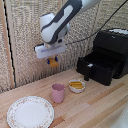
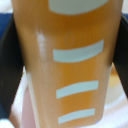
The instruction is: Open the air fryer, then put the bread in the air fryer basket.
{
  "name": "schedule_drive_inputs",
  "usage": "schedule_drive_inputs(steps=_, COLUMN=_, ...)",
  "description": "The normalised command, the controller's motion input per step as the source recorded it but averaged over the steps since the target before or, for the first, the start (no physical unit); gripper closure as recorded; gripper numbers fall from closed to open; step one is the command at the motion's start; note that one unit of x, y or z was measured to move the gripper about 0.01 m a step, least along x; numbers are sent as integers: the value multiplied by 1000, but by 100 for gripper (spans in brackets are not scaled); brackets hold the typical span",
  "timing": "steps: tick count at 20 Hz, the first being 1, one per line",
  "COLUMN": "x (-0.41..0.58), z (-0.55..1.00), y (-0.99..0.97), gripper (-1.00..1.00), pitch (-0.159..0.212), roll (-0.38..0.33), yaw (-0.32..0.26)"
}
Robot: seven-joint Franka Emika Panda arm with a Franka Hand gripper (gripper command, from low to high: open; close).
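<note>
The gripper (image 1: pixel 52 60) is hanging in the air above the wooden table (image 1: pixel 95 107), towards the exterior view's left, and its two dark fingers (image 1: pixel 49 59) are clamping the bread (image 1: pixel 53 62) — a small golden-orange piece showing just below the white arm tip. In the wrist view the bread (image 2: pixel 70 65) is filling almost the whole picture as a glossy orange surface with pale curved marks, and the dark fingers (image 2: pixel 12 60) are pressing against it on both sides.

The air fryer (image 1: pixel 114 47) is standing on the table at the exterior view's right. Its air fryer basket (image 1: pixel 97 65) is sitting pulled out from the body, with the open black drawer facing upward, and the air fryer handle (image 1: pixel 87 73) is jutting from the front panel. The held bread is well apart from the basket, at about the height of the fryer body.

On the table below, a pink cup (image 1: pixel 58 93) is standing upright — just beside it is a small white bowl (image 1: pixel 76 86) holding pale yellow strips. A patterned plate (image 1: pixel 30 111) is lying nearer the front edge.
</note>
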Motion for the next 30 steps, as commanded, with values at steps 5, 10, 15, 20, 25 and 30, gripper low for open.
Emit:
schedule_drive_inputs(steps=5, x=0, z=646, y=-347, gripper=100, pitch=58, roll=27, yaw=-284)
schedule_drive_inputs(steps=10, x=0, z=419, y=-372, gripper=100, pitch=-32, roll=0, yaw=-290)
schedule_drive_inputs(steps=15, x=3, z=444, y=-471, gripper=100, pitch=-38, roll=0, yaw=-254)
schedule_drive_inputs(steps=20, x=27, z=341, y=-699, gripper=100, pitch=-109, roll=0, yaw=-170)
schedule_drive_inputs(steps=25, x=11, z=248, y=-742, gripper=100, pitch=-128, roll=0, yaw=-156)
schedule_drive_inputs(steps=30, x=0, z=32, y=-727, gripper=100, pitch=-122, roll=0, yaw=-171)
